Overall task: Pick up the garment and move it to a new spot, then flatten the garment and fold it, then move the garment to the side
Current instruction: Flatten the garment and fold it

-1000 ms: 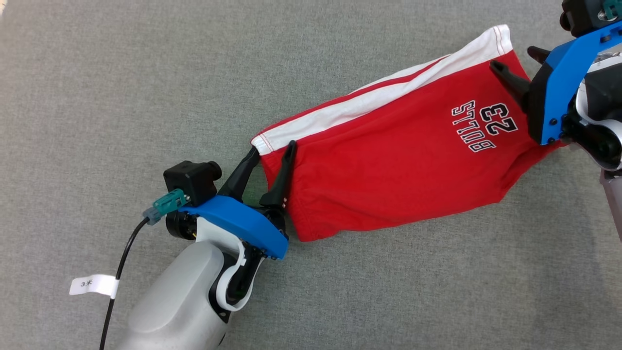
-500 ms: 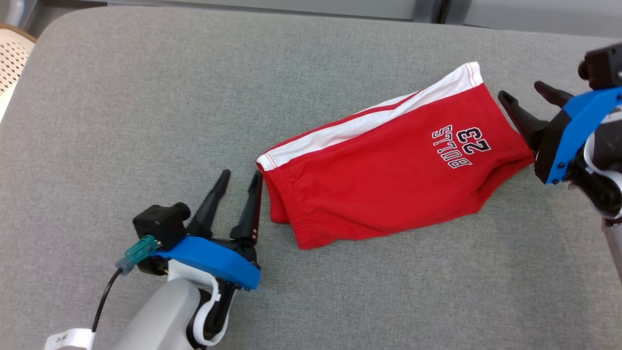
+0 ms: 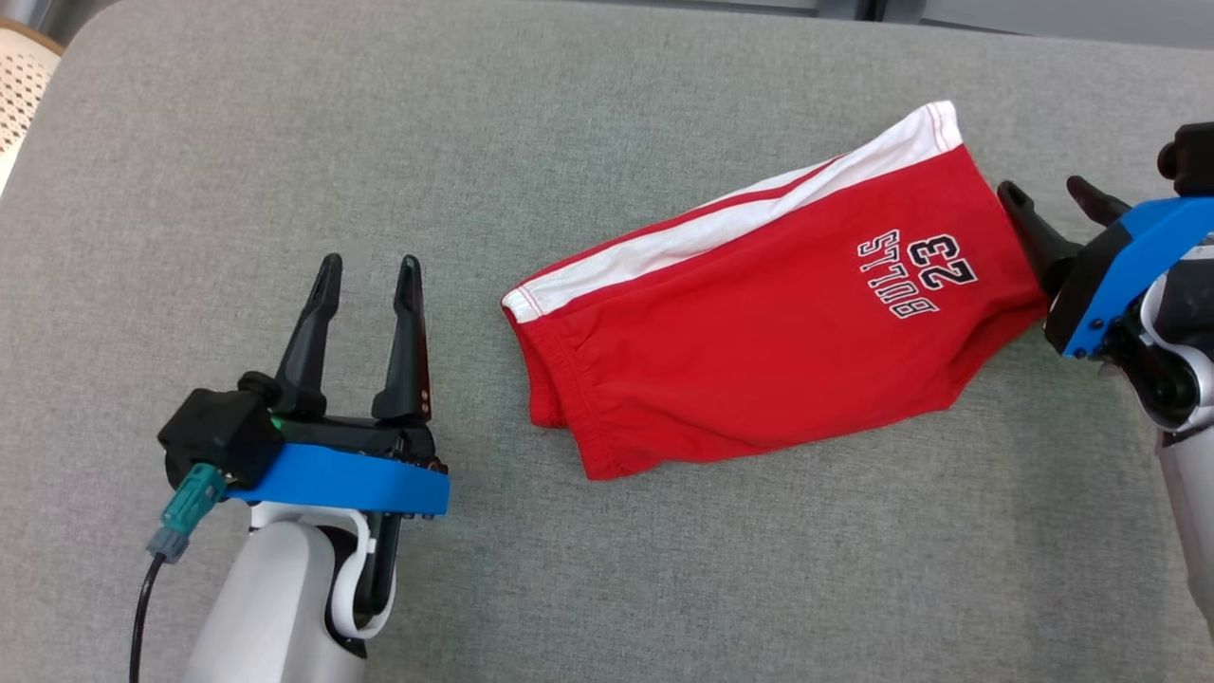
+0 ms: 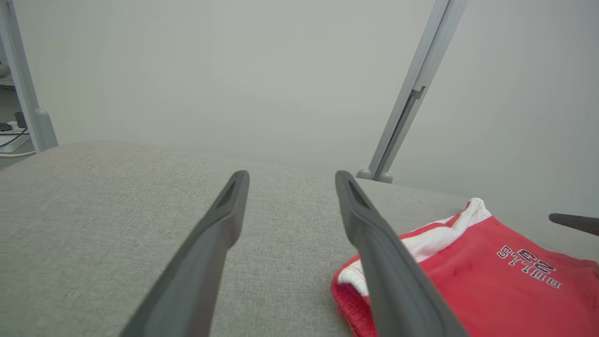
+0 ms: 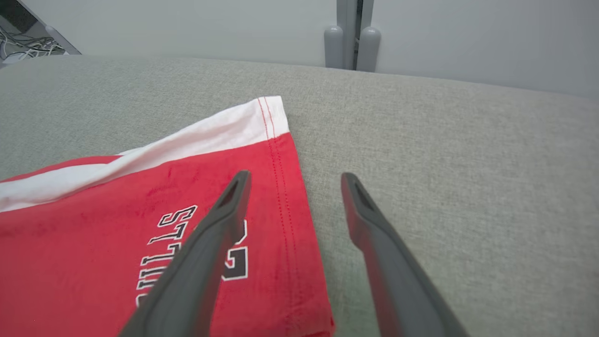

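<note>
Red shorts (image 3: 759, 332) with a white side stripe and "BULLS 23" print lie folded flat on the grey cushion (image 3: 607, 114). My left gripper (image 3: 369, 271) is open, well to the left of the waistband end and apart from it. In the left wrist view the shorts (image 4: 491, 271) lie to the right of my open left gripper (image 4: 291, 177). My right gripper (image 3: 1048, 194) is open just off the leg hem at the right. Through the right wrist camera, the hem of the shorts (image 5: 140, 220) runs under the open right gripper (image 5: 296, 178), which holds nothing.
The grey cushion's far edge (image 3: 474, 9) curves along the top, with a pale perforated object (image 3: 24, 104) beyond its left corner. A grey wall and metal posts (image 5: 348, 44) stand behind the cushion. A black cable (image 3: 142, 617) hangs from my left wrist.
My left gripper has let go of the waistband and drawn back to the left, clear of the shorts. My right gripper came off the hem and stands beside it. The head camera shifted.
</note>
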Tool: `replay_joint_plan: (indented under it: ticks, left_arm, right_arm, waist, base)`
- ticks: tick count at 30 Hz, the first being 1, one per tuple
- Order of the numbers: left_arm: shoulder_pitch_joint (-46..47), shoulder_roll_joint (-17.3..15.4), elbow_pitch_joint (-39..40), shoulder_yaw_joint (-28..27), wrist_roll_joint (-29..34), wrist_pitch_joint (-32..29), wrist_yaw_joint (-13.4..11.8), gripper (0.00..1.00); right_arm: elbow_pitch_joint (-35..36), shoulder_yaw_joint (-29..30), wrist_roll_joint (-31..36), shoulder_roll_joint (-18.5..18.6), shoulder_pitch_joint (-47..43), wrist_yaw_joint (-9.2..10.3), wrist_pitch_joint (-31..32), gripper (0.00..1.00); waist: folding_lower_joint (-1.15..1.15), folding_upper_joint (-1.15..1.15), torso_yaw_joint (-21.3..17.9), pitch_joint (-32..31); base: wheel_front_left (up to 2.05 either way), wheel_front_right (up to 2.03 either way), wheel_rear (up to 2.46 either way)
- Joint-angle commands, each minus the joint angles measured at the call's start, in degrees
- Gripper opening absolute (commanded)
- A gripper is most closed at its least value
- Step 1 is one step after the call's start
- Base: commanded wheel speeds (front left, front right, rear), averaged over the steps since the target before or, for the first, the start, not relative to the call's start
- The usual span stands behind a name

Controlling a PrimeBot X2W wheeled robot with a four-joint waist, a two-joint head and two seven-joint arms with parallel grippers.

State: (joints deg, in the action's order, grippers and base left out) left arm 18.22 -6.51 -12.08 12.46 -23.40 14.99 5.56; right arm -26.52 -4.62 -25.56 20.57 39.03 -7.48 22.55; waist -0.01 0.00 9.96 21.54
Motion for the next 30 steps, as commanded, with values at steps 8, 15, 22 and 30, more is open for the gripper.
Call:
replay_joint_plan:
  ticks: [8,15,22,30]
  left_arm:
    - [0.4,2.2,-0.5,-4.4,3.8,0.2,1.7,1.0]
    - [-0.2,2.8,-0.6,-4.7,4.2,0.2,2.1,1.0]
    - [-1.2,2.5,-0.4,-4.1,3.7,0.2,2.0,1.0]
    - [-2.7,1.5,-1.1,-4.1,3.6,0.2,2.1,1.0]
  right_arm:
    - [-7.7,2.4,2.8,-2.3,4.5,-0.03,-0.6,1.0]
    - [-12.9,1.0,5.2,-3.2,3.6,-0.03,2.0,1.0]
    - [-14.1,-1.8,6.5,-3.9,2.1,-0.09,2.5,0.0]
    - [-11.4,2.4,5.7,-3.8,0.4,-0.01,-2.2,0.0]
  waist:
    - [0.01,0.0,2.3,2.5]
    - [0.01,0.0,3.4,2.5]
    - [0.01,0.0,3.3,1.9]
    - [0.01,0.0,1.3,-0.8]
  base:
    - [0.0,0.0,0.0]
    - [0.0,0.0,0.0]
    - [0.0,0.0,0.0]
    - [0.0,0.0,0.0]
